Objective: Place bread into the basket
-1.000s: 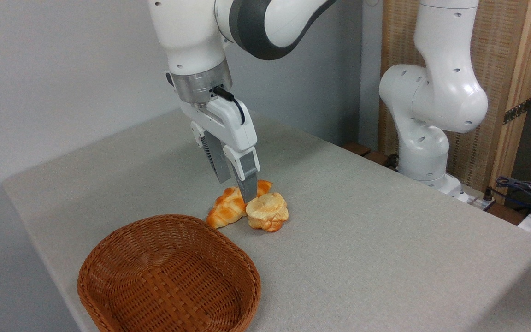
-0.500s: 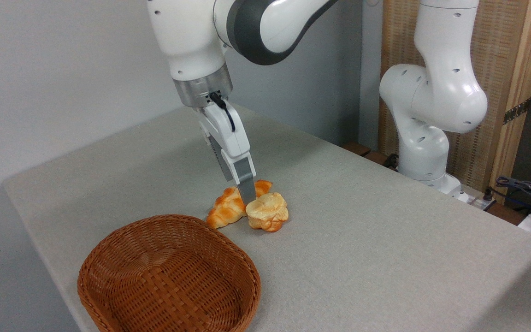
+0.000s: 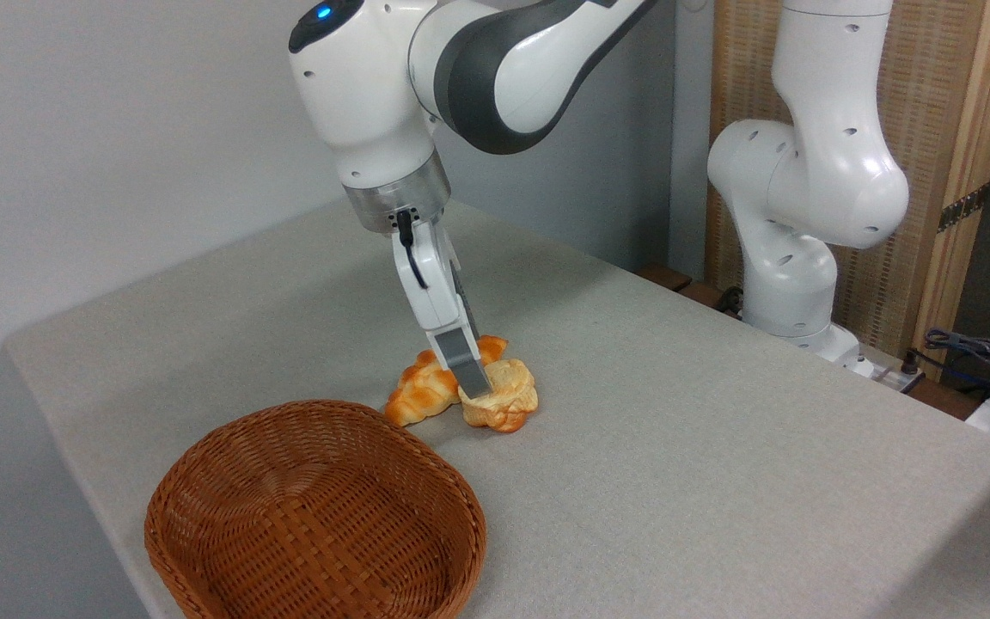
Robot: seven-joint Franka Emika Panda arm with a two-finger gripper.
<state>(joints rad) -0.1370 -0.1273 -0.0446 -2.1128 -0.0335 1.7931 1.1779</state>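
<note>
Puffy bread [image 3: 508, 397] — woven oval basket [image 3: 314, 516]

gripper [image 3: 476, 389] down at bread [image 3: 505, 397] (jaw gap hidden), braided loaf [image 3: 423, 390] alongside; basket [image 3: 203, 490] near

The bread [image 3: 508, 397] is pale cream with browner edges, the braided loaf [image 3: 423, 391] at its nine o'clock glossy orange-brown, the woven basket [image 3: 314, 512] reddish-brown, the table [image 3: 675, 464] grey.

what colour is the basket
Reddish-brown woven wicker, the basket shows clearly in the fixed camera view.
</note>
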